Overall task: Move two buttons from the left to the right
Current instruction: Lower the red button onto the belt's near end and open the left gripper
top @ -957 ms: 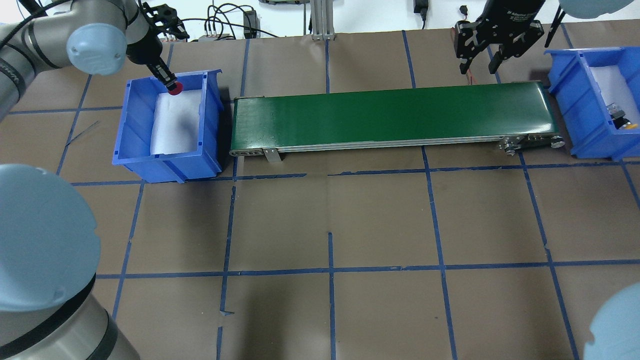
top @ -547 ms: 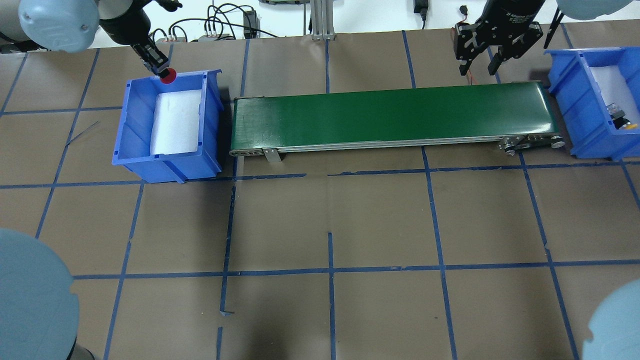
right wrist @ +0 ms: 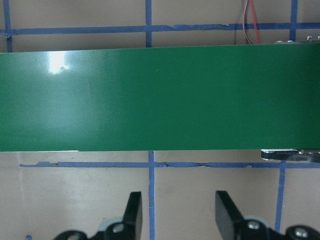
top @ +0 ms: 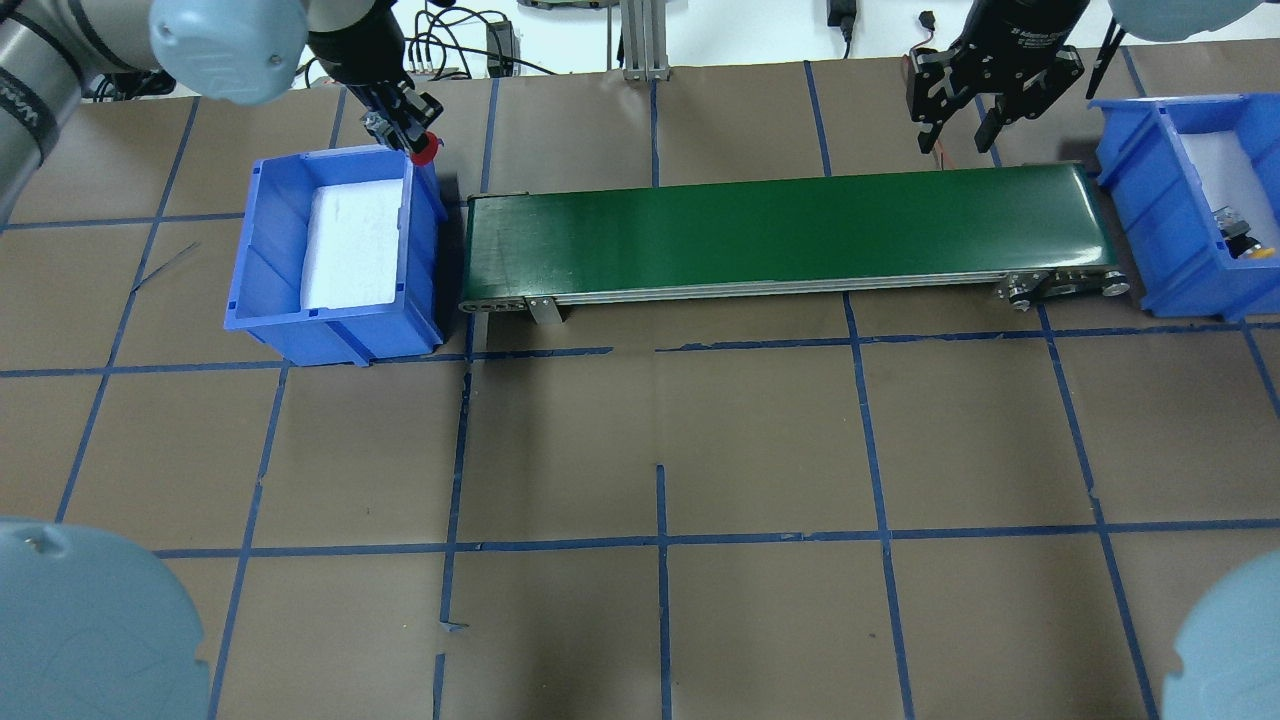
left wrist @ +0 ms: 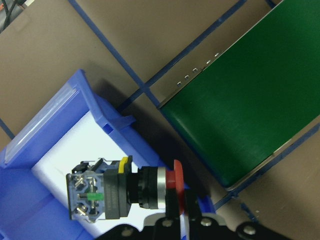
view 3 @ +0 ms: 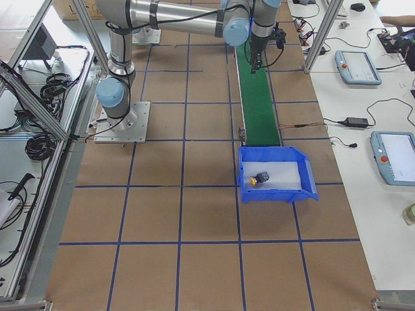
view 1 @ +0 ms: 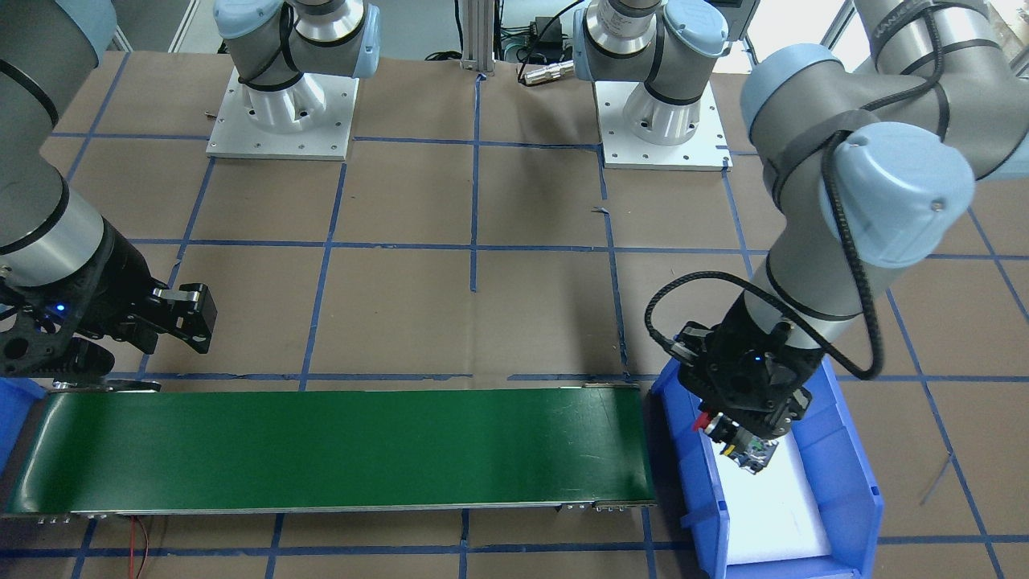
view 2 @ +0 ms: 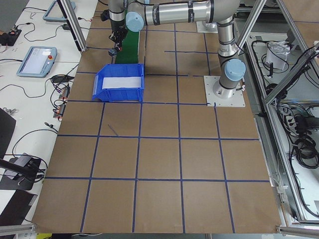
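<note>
The red-capped button [left wrist: 117,190] hangs sideways in the left gripper [top: 412,138], which is clamped on it near the cap. It is above the rim of the left bin [top: 262,255], just short of the left end of the green belt [top: 780,225] and not yet over it. The yellow-capped button [view 3: 260,178] lies in the right bin [top: 1135,205] past the belt's right end, so I judge the job half done. The right gripper [right wrist: 177,212] hovers with jaws apart and nothing in them, beside the belt's right end.
</note>
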Motion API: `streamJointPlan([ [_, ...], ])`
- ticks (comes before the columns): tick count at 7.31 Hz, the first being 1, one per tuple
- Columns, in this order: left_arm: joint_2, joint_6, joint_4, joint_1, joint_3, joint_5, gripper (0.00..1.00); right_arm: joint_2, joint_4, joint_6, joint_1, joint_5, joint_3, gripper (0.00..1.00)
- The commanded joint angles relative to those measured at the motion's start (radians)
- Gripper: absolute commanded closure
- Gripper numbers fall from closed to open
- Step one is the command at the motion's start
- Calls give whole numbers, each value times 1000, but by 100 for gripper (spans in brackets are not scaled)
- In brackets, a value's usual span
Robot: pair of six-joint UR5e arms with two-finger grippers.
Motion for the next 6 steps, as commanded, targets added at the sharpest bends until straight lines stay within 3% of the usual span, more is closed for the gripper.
streamJointPlan([
  [1, -30, -176, 7, -82, -2, -8, 90, -7, -9, -1, 0, 0, 25, 41],
  [3, -99, -286, 39, -117, -4, -13, 90, -10, -20, -1, 0, 2, 39, 41],
  [6, -180, -296, 113, -143, -4, 0, 90, -8, -21, -2, -2, 0, 39, 41],
])
